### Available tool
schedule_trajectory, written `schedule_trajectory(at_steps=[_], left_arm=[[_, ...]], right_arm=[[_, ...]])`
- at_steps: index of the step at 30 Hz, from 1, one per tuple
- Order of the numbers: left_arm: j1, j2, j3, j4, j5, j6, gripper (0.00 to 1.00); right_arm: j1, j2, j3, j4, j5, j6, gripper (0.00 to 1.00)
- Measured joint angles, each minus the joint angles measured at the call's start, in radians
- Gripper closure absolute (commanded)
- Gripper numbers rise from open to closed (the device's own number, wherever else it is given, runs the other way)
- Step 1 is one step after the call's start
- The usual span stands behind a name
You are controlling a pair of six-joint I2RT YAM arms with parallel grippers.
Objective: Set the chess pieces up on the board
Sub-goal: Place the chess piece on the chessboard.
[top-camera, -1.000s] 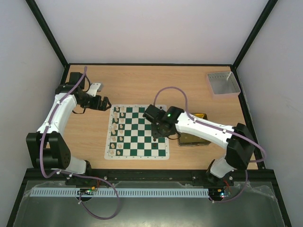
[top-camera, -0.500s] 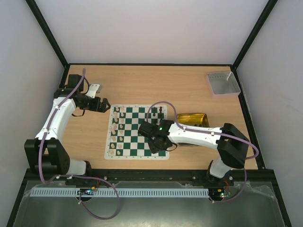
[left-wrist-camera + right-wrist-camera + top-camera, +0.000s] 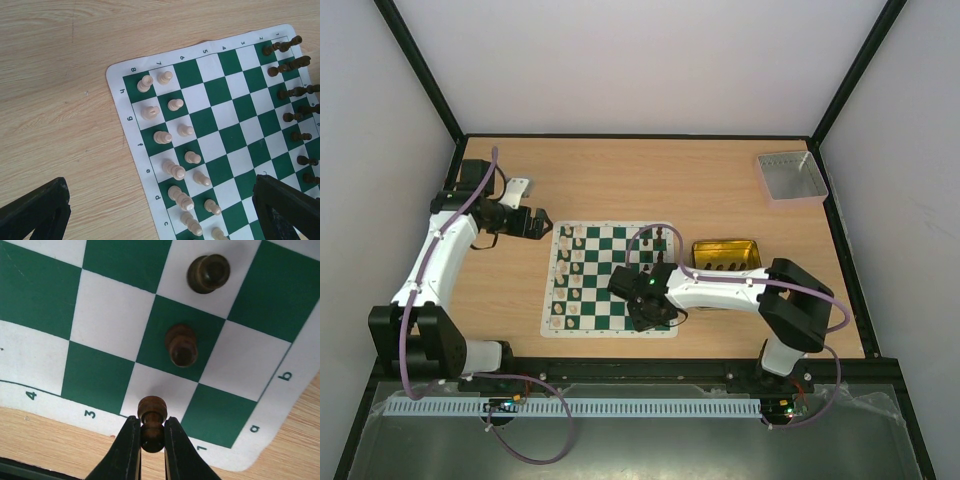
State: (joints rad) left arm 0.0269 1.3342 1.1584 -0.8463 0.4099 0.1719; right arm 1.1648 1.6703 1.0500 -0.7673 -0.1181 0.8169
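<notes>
The green and white board (image 3: 610, 262) lies mid-table. Cream chess pieces (image 3: 565, 275) fill its two left columns, and dark ones (image 3: 660, 235) stand along its far right. My right gripper (image 3: 648, 312) hangs over the board's near right corner. In the right wrist view it (image 3: 150, 424) is shut on a dark brown pawn (image 3: 152, 412) above a white edge square, near two standing dark pieces (image 3: 181, 344). My left gripper (image 3: 538, 225) stands open off the board's far left corner. Its wrist view shows cream pieces (image 3: 175, 171) and dark pieces (image 3: 295, 64).
A gold tin (image 3: 725, 255) holding dark pieces sits just right of the board, partly under the right arm. A grey tray (image 3: 790, 176) stands at the far right corner. A small white bracket is fixed to the left arm's wrist.
My right gripper has swung from the board's right edge by the tin to its near right corner, uncovering the tin's far side. The left arm has barely moved.
</notes>
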Motion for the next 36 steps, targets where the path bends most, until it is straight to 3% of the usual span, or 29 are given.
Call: schedule_trajectory(at_steps=[36], left_arm=[[0.0, -0.009, -0.01, 0.01, 0.0, -0.001, 0.01]], right_arm=[[0.001, 0.021, 0.002, 0.009, 0.004, 0.03, 0.93]])
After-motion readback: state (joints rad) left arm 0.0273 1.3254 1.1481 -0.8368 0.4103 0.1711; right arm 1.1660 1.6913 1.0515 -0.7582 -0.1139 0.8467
